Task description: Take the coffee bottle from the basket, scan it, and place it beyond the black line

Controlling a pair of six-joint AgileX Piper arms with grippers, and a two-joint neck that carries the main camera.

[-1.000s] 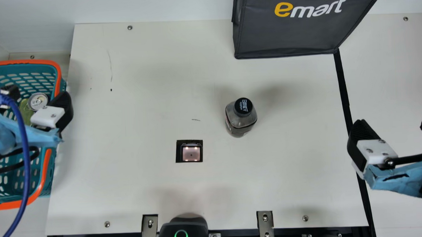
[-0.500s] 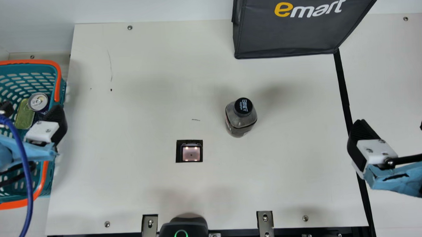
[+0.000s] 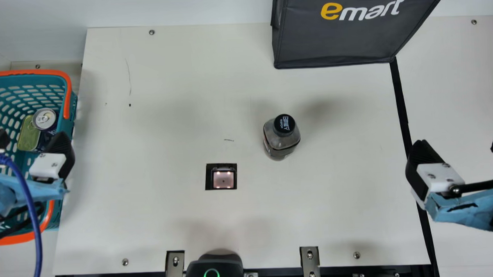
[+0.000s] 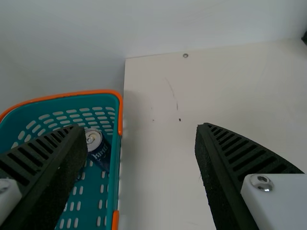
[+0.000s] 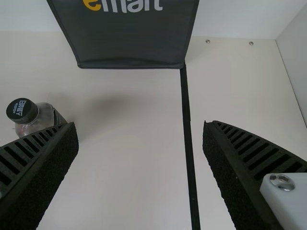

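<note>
The coffee bottle (image 3: pixel 282 142) stands upright on the cream table (image 3: pixel 150 215), just right of the middle of the main view, its dark cap uppermost. It is out of the basket (image 3: pixel 22 73) and on the left side of the black line (image 3: pixel 400 104), well apart from both grippers. Below and to the left of it, near the centre, the square scanner window (image 3: pixel 223 179) is lit pink (four little bright spots, one by each corner). At the left edge, the left gripper (image 3: pixel 30 142) hangs over the basket with its two ribbed fingers spread wide; the left wrist view shows the same broad gap. At the right edge, the right gripper (image 3: pixel 462 147) has its fingers well apart too, one of them over the black line and the other farther right. The teal basket, rimmed in orange, holds a silver-topped can (image 3: pixel 45 119) with a green-topped item (image 3: pixel 28 136) beside it. Up at the top right sits a dark grey bag (image 3: pixel 333 43), the black line running down the frame from its lower right corner. At the bottom, left of centre, a black device (image 3: pixel 222 264) glows with a green ring.
</note>
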